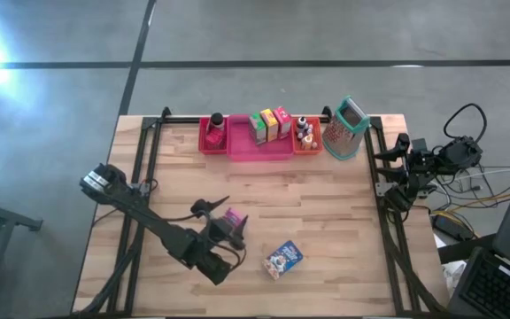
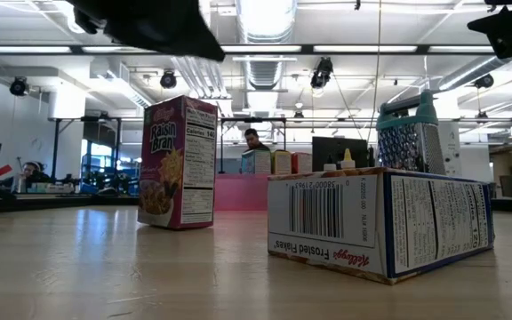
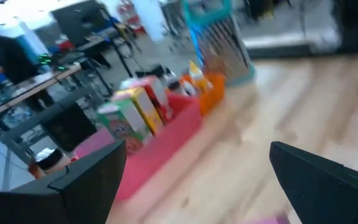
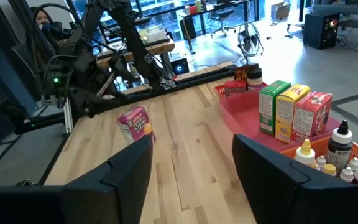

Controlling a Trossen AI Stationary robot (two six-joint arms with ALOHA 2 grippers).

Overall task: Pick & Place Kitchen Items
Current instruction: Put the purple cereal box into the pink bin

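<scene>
A purple Raisin Bran box (image 1: 235, 217) (image 2: 178, 162) stands upright on the table near the middle. A blue Frosted Flakes box (image 1: 283, 259) (image 2: 380, 222) lies flat to its near right. My left gripper (image 1: 224, 221) (image 3: 197, 162) hovers open just above and to the left of the purple box, touching nothing. Green, yellow and red boxes (image 4: 294, 115) stand in the pink tray (image 1: 259, 146). Small bottles (image 4: 337, 155) stand in the orange tray (image 1: 308, 143). My right gripper (image 4: 191, 149) is open over the table's right edge, where the right arm (image 1: 419, 164) sits folded.
A red tray (image 1: 212, 137) holding a small dark-capped item lies at the far left of the tray row. A metal grater with teal trim (image 1: 345, 128) stands at the row's right end. Bare wood lies between the trays and the two boxes. People sit beyond the table.
</scene>
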